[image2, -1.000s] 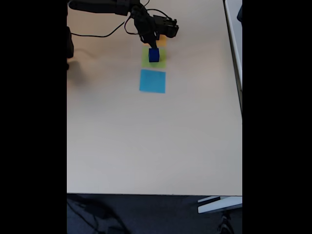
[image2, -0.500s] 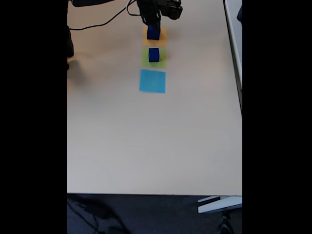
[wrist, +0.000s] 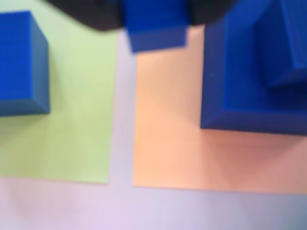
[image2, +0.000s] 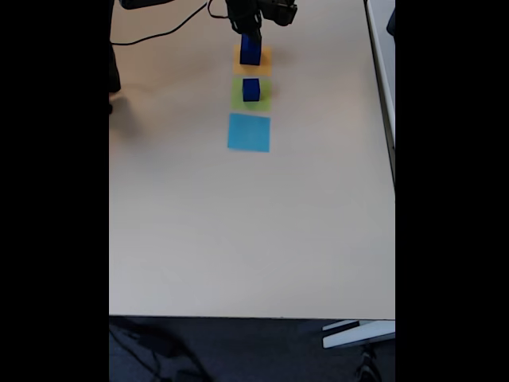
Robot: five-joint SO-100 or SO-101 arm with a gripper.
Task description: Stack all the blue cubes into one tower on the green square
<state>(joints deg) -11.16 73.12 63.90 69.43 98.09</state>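
Wrist view is showing the claw (wrist: 156, 21) grasping a small blue cube (wrist: 157, 29); another cube (wrist: 21, 64) is sitting on the green square (wrist: 79, 120).

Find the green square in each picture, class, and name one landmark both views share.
Wrist view: the green square fills the left side, a blue cube on it.
Fixed view: it lies upper centre, between two other squares.
Shared landmark: the orange square beside it.
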